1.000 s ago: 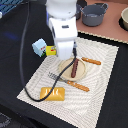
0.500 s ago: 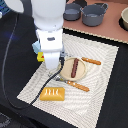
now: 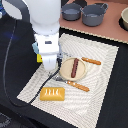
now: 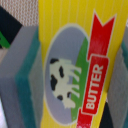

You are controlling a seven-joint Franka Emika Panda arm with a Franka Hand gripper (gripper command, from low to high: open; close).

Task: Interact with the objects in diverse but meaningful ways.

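Note:
In the wrist view the flat yellow box (image 4: 70, 60), with a cow picture and a red BUTTER label, fills the frame. My gripper (image 4: 70, 75) is closed on it and holds it, a grey and teal pad (image 4: 22, 80) on each side. In the exterior view my arm (image 3: 46, 45) stands over the mat's left edge and only a yellow sliver of the box (image 3: 35, 48) shows. The dark brown sausage (image 3: 75, 67) lies on the round tan plate (image 3: 65, 73). Near the front lies the orange ridged bread block (image 3: 52, 94).
Two pieces of cutlery with orange handles lie on the beige mat (image 3: 100, 80), one beyond the plate (image 3: 91, 61) and one in front of it (image 3: 78, 86). Two grey pots (image 3: 93, 14) stand on the brown surface at the back. A black cable (image 3: 10, 75) loops along the exterior view's left.
My arm has moved toward the exterior view's left and come down carrying the yellow box. The plate, sausage, bread block and cutlery have stayed put.

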